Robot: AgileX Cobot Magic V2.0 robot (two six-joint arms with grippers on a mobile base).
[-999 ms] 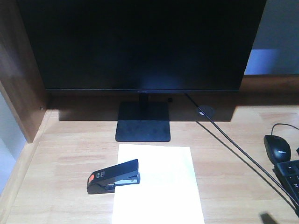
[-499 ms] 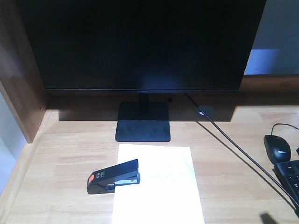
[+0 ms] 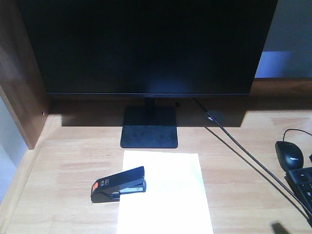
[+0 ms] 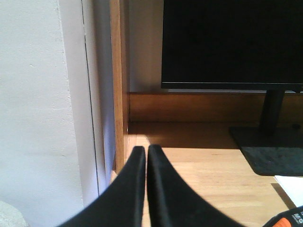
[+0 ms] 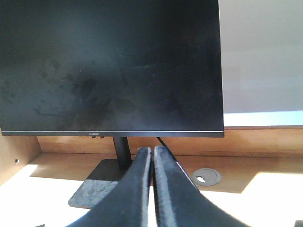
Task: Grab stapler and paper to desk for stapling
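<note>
The black stapler (image 3: 118, 184) with an orange-red patch lies on the left edge of the white paper (image 3: 164, 195), which lies flat on the light wooden desk (image 3: 68, 165) in front of the monitor stand. A corner of the stapler (image 4: 289, 220) and of the paper (image 4: 291, 185) show at the lower right of the left wrist view. My left gripper (image 4: 146, 150) is shut and empty, above the desk's left end by the brown side panel (image 4: 119, 85). My right gripper (image 5: 153, 150) is shut and empty, pointing at the monitor stand. Only the tip of the right gripper shows in the front view.
A large black monitor (image 3: 146, 44) on a square base (image 3: 148, 126) stands at the back. Its cable (image 3: 243, 151) runs right across the desk. A black mouse (image 3: 289, 155) and a keyboard corner (image 3: 302, 185) lie at the right. A round cable grommet (image 5: 206, 176) sits behind.
</note>
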